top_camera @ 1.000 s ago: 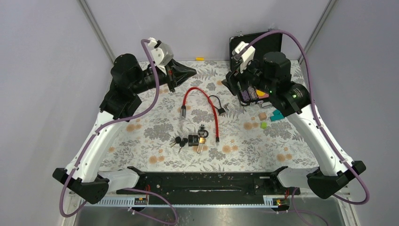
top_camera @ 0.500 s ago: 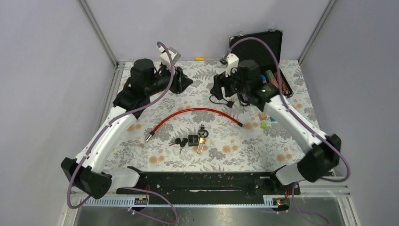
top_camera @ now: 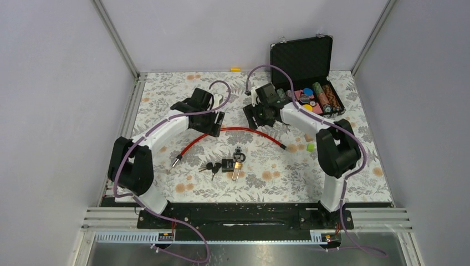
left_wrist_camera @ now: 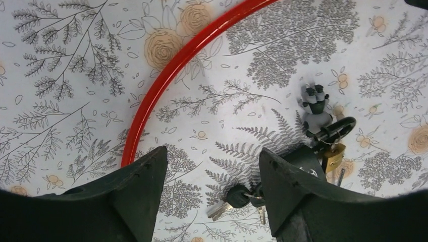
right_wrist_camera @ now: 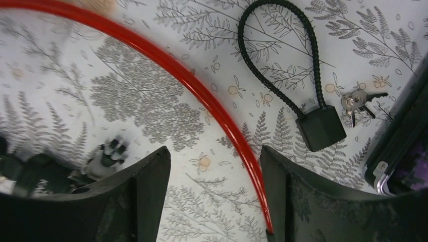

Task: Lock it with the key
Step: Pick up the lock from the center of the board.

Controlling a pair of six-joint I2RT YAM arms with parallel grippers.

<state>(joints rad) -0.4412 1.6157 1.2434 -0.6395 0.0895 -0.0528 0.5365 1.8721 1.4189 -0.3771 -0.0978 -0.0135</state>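
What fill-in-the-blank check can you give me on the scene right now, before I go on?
1. The long cable lying loose is ____ in colour.
2. The lid of the black case stands ____.
3. The left claw and the right claw both have their fingers apart and hold ____.
Missing words: red; open; nothing.

A black case (top_camera: 302, 55) stands open at the far right of the table, with its lid up. Round coloured pieces (top_camera: 308, 92) lie inside it. A small green block (top_camera: 310, 147) sits on the flowery cloth (top_camera: 360, 183). A little yellow thing (top_camera: 236, 69) lies by the back wall.
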